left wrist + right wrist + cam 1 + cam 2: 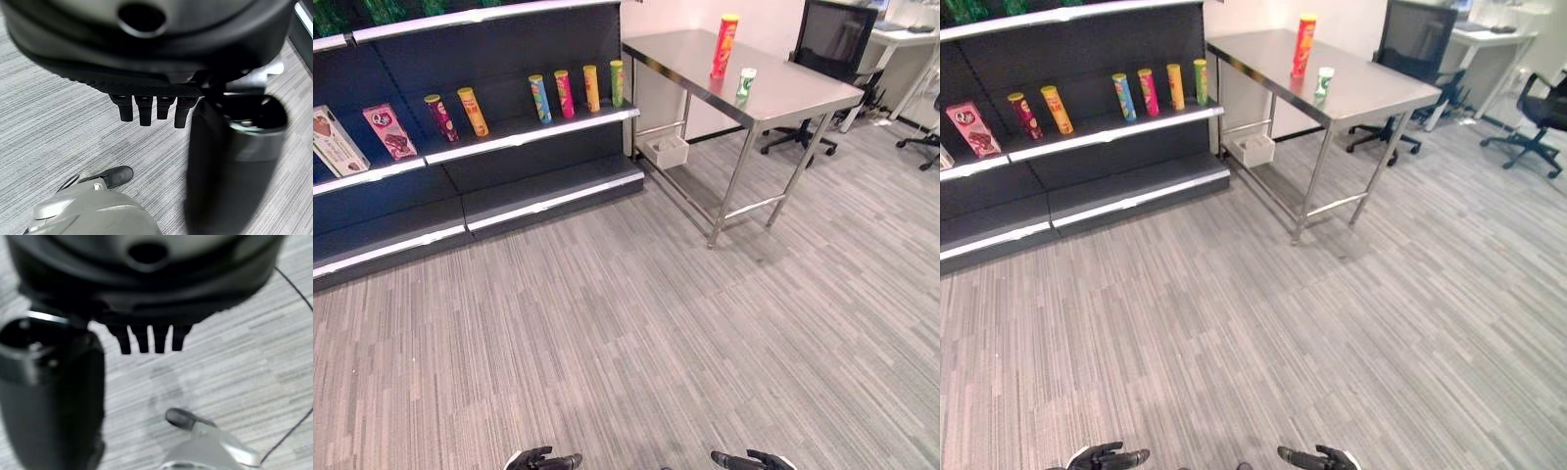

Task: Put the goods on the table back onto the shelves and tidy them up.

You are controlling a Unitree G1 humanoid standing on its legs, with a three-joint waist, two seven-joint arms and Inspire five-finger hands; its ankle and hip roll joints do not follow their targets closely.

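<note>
**Status: both hands low and empty, goods on table**

While I stand on the grey striped carpet (636, 323) well back from the work area, my left hand (544, 458) and my right hand (751, 459) hang low at the bottom edge of the head views, well apart from every item. Each hand holds nothing. My left wrist view shows my left hand's fingers (149, 108) relaxed and only slightly bent over bare carpet; my right wrist view shows the right hand's fingers (146, 339) in the same loose, unclosed posture.

Goods to be returned:
- A tall red-and-yellow can (723, 46) stands upright on the steel table (803, 93), toward its far side.
- A short white-and-green cup (746, 82) stands upright on the same table, nearer to me and just beside the tall can.

Shelf condition:
- The dark shelving unit (509, 59) stands to the left of the table.
- On its middle shelf, right-hand bay, four tall cans (576, 91) stand upright in a row.
- Two more tall cans (456, 115) stand to the left, tilted slightly.
- A pink box (389, 130) and a white box (335, 142) lean at the far left.

A small white bin (668, 151) sits on the floor under the table. A black office chair (832, 44) stands behind the table.
</note>
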